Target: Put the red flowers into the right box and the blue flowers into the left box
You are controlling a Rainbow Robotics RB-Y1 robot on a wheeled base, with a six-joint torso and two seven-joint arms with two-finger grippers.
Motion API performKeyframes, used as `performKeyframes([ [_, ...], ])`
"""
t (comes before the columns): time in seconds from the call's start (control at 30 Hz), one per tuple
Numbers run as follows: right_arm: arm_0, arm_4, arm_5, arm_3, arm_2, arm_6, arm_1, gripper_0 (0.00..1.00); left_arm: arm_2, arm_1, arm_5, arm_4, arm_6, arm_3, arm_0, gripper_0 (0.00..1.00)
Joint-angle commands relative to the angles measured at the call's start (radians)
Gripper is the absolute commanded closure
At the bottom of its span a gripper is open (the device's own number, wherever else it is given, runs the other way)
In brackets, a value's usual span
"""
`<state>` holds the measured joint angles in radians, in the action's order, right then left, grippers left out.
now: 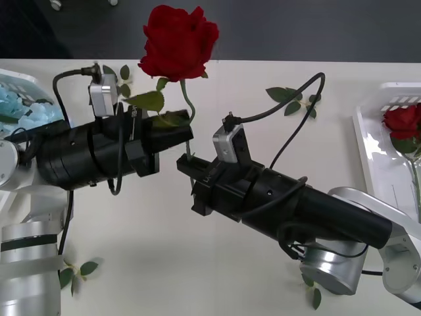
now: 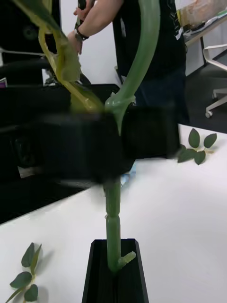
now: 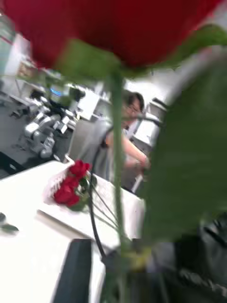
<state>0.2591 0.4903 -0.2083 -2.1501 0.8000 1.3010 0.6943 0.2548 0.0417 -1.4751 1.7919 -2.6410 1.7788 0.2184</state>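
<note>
Rose (image 1: 178,41): light, bendy stem, top-heavy; L gripper (image 1: 179,133) letting go, R gripper (image 1: 187,164) clamps stem — hold low.

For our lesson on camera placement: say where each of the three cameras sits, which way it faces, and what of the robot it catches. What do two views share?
Front view: above the arms, looking forward and down at the white table; both black arms meet mid-table, left claw and right claw on one red rose.
Right wrist view: on the right wrist, facing the rose stem held upright in its own black claw.
Left wrist view: on the left wrist, looking past the rose bloom to the right box of roses.
Shared: all three show that rose.
</note>
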Motion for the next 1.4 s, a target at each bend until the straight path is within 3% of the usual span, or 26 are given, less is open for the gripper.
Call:
performKeyframes([
  [0.03, -0.008, 0.008, 0.006, -0.057, 0.005, 0.006, 0.011, 1.0, -0.025, 0.001, 0.056, 0.046, -0.064, 0.008, 0.007, 0.26],
  [0.1, -0.009, 0.008, 0.006, -0.06, 0.002, 0.006, 0.016, 1.0, -0.026, 0.001, 0.072, 0.046, -0.064, 0.008, 0.004, 0.07],
  [0.17, -0.014, 0.008, 0.006, -0.063, -0.004, 0.006, 0.017, 1.0, -0.028, 0.001, 0.081, 0.043, -0.064, 0.008, 0.003, 0.01],
  [0.3, -0.027, 0.021, 0.004, -0.088, -0.044, -0.002, 0.039, 1.0, -0.028, 0.009, 0.091, 0.038, -0.064, 0.008, 0.003, 0.0],
  [0.4, -0.049, 0.036, -0.077, -0.142, -0.116, -0.012, 0.06, 1.0, -0.028, 0.018, 0.099, 0.038, -0.064, 0.008, 0.003, 0.0],
  [0.57, -0.104, 0.188, -0.302, -0.278, -0.332, -0.025, 0.083, 1.0, -0.028, 0.038, 0.111, 0.037, -0.064, 0.008, 0.003, 0.0],
  [0.93, -0.25, 0.393, -0.528, -0.363, -0.76, -0.034, 0.145, 1.0, -0.012, 0.198, 0.104, 0.024, -0.06, 0.011, 0.004, 0.0],
  [1.27, -0.397, 0.631, -0.849, -0.318, -1.294, -0.054, 0.246, 1.0, 0.143, 0.406, -0.036, -0.014, -0.039, 0.01, 0.003, 0.0],
  [1.4, -0.442, 0.672, -0.964, -0.254, -1.417, -0.055, 0.297, 1.0, 0.212, 0.458, -0.123, -0.042, -0.036, 0.011, 0.003, 0.0],
])
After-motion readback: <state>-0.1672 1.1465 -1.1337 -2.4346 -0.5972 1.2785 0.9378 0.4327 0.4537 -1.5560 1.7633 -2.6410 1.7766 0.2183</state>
